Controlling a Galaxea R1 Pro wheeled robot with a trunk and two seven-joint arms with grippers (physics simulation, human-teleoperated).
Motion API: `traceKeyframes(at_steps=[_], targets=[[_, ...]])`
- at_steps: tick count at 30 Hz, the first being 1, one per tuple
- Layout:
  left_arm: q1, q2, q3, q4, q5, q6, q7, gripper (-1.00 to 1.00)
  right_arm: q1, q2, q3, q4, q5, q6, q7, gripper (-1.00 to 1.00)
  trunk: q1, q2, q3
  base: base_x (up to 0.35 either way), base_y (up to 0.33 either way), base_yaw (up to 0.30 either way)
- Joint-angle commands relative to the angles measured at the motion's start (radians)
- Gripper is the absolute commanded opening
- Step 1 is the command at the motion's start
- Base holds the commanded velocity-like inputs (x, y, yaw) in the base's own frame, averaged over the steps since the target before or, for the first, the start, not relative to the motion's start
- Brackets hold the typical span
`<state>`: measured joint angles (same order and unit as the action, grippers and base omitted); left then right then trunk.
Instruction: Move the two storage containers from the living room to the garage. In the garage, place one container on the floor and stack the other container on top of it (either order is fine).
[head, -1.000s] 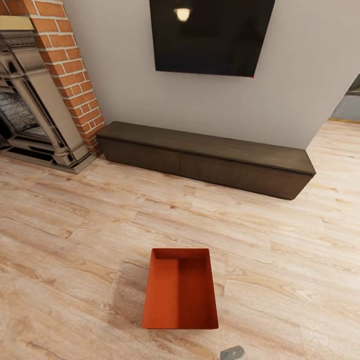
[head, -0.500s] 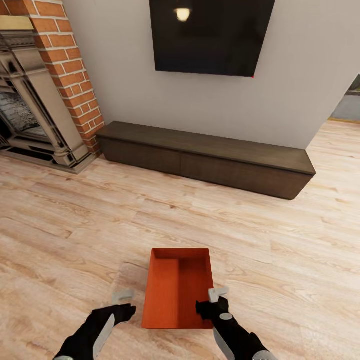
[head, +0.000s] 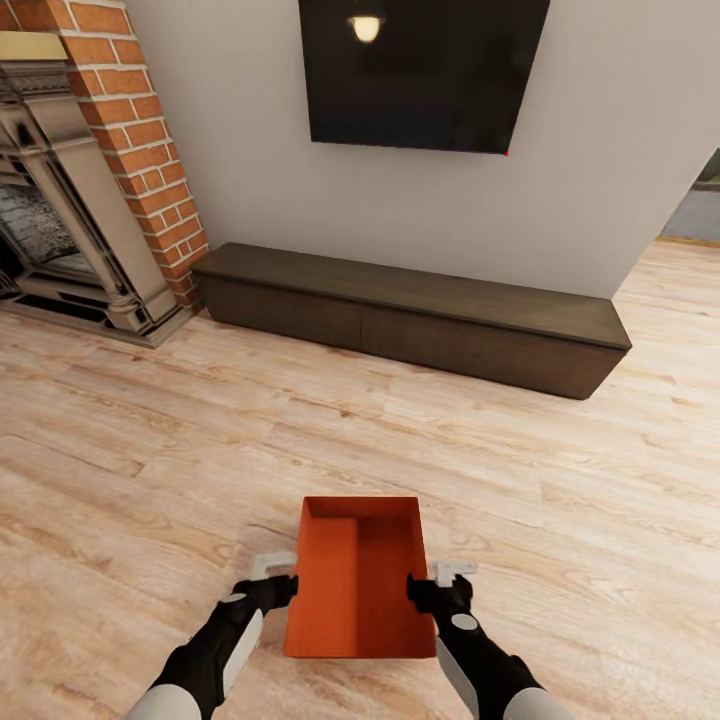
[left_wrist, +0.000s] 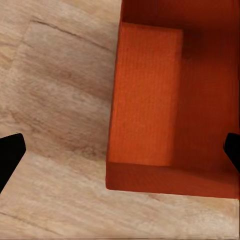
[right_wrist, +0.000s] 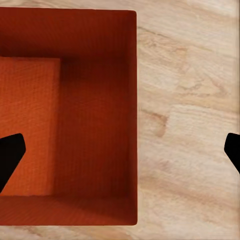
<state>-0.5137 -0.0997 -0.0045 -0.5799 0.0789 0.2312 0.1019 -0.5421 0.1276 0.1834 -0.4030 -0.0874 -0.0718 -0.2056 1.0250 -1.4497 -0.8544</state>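
Lying on plank floor (head: 150, 470), container (head: 360, 580), long axis toward bench (head: 410, 315), both claws released astride its walls

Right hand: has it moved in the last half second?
Yes. The right hand has advanced along the container's right wall, toward the bench.

The light wood plank floor (head: 150, 450) is carrying one orange-red storage container (head: 360, 580), which is sitting flat on the planks with its open top facing up. Farther back, a long dark bench (head: 410, 315) is standing on the floor against the white wall.
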Motion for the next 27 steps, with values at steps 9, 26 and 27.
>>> traceKeyframes(at_steps=[9, 26, 27], targets=[[0.0, -0.009, 0.0, 0.0, -0.045, 0.002, 0.007, 1.0, -0.001, -0.005, 0.001, 0.002, -0.005, -0.012, -0.016, 1.0, 0.0, 0.0, -0.001, 0.0, 0.0, 0.0], [0.0, -0.01, -0.002, 0.003, -0.049, -0.013, 0.012, 1.0, -0.001, -0.03, -0.003, 0.025, -0.004, -0.008, -0.018, 1.0, 0.0, 0.0, -0.001, 0.0, 0.0, 0.0], [0.0, -0.01, -0.001, 0.0, -0.049, -0.013, 0.019, 1.0, -0.001, -0.03, -0.003, 0.026, -0.004, -0.006, -0.018, 1.0, 0.0, 0.0, -0.001, 0.0, 0.0, 0.0]])
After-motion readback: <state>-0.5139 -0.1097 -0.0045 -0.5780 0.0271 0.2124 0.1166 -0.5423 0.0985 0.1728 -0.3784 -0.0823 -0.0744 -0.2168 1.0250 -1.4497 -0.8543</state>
